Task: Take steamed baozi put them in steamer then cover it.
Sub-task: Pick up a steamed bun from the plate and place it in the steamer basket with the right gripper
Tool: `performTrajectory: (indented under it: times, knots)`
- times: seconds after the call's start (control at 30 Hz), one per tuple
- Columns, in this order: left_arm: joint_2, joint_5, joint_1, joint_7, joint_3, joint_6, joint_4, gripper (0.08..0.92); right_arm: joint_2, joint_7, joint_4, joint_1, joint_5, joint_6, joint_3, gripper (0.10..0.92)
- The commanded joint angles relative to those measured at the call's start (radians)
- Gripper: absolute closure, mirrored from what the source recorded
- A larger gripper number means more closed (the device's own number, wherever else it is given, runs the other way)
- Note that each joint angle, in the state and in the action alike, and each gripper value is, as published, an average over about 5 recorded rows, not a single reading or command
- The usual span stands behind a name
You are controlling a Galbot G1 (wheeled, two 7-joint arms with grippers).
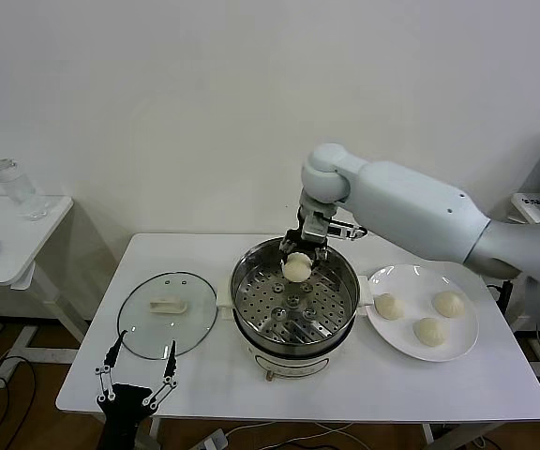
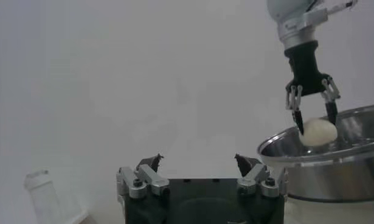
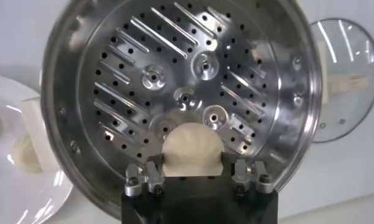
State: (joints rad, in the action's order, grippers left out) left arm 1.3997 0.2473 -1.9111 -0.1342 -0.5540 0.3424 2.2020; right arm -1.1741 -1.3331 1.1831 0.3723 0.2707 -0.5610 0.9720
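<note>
My right gripper [image 1: 297, 251] jaws pinch a soft, light cream-white dough bun [image 1: 296, 268] by its sides above the shiny steel steamer [image 1: 345, 309]; my left gripper [image 1: 139, 367] jaws hang released.

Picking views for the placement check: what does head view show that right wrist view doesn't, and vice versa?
Head only: the left gripper open at the table's front edge, three baozi on the white plate, the bottle on the side table.
Right wrist only: the perforated tray seen straight down, bare beneath the held bun.
Both: the right gripper shut on a baozi over the steamer, the cover lying beside it.
</note>
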Motion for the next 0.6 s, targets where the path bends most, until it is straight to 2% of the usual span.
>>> performTrajectory:
  times: [0.03, 0.23, 0.4, 0.6]
  knots:
    - [0.0, 0.004, 0.001, -0.001, 0.003, 0.006, -0.023, 0.177, -0.046, 0.007, -0.045, -0.027, 0.051, 0.012, 0.0, 0.362]
    - [0.005, 0.003, 0.001, -0.004, 0.0, 0.006, -0.019, 0.177, -0.06, 0.024, -0.063, -0.044, 0.074, 0.012, -0.007, 0.325]
    - [0.006, 0.003, 0.0, -0.005, -0.001, 0.005, -0.014, 0.177, -0.038, 0.033, -0.044, -0.045, 0.068, 0.02, -0.016, 0.238]
    - [0.004, 0.001, 0.006, -0.004, 0.0, 0.0, -0.012, 0.177, 0.073, -0.029, 0.072, 0.006, -0.067, 0.069, -0.066, 0.203]
